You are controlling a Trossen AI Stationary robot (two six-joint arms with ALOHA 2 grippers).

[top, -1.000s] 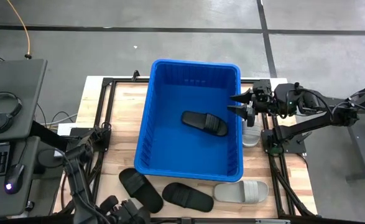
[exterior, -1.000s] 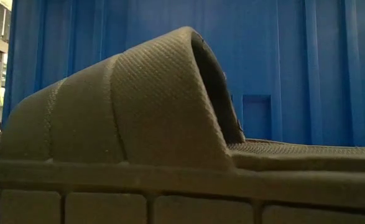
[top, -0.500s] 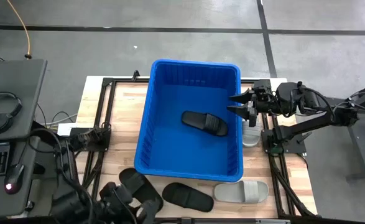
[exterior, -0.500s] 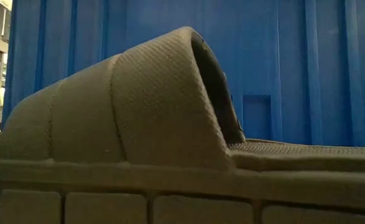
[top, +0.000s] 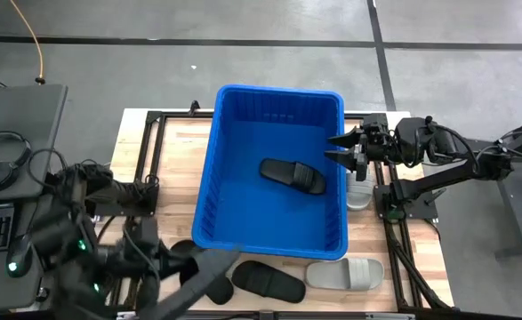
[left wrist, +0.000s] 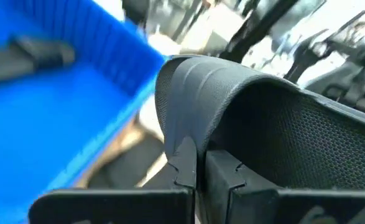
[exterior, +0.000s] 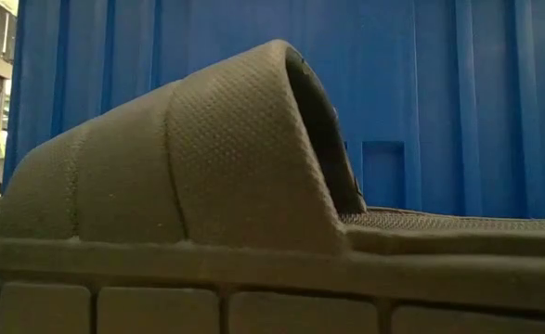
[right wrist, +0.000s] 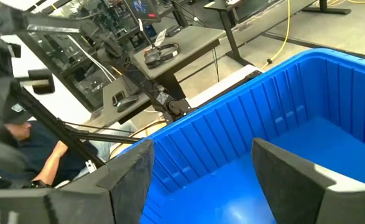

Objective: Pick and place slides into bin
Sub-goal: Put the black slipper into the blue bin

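The blue bin (top: 229,116) stands mid-table with one black slide (top: 292,174) lying flat on its floor. My left gripper (left wrist: 204,171) is raised at the near left, shut on another black slide (top: 209,271), which is in the air beside the bin's near left corner. Two more black slides (top: 269,280) and a light grey one (top: 345,273) lie flat along the near edge. A second light grey slide (top: 358,194) lies right of the bin. My right gripper (top: 345,148) hangs open over the bin's right rim. The low view is filled by a black slide (exterior: 207,167) against the bin's wall. My left gripper pinches the slide's wide strap (left wrist: 182,124) between its two fingers, low on the strap's side where it comes down to the sole. One finger (left wrist: 226,177) is under the strap on the footbed side, the other outside. The slide is lifted clear and tilted.
A desk with headphones (top: 1,158), a keyboard and a mouse stands left of the table. A seated person (right wrist: 20,149) shows beyond the bin in the right wrist view. The black frame rails (top: 394,213) run along the table's sides.
My left gripper has risen from the table's near left and tipped from pointing down toward level, carrying the black slide. The slide, already off the table before, is now lifted clear and tilted near the bin's near left corner. The other slides have stayed put.
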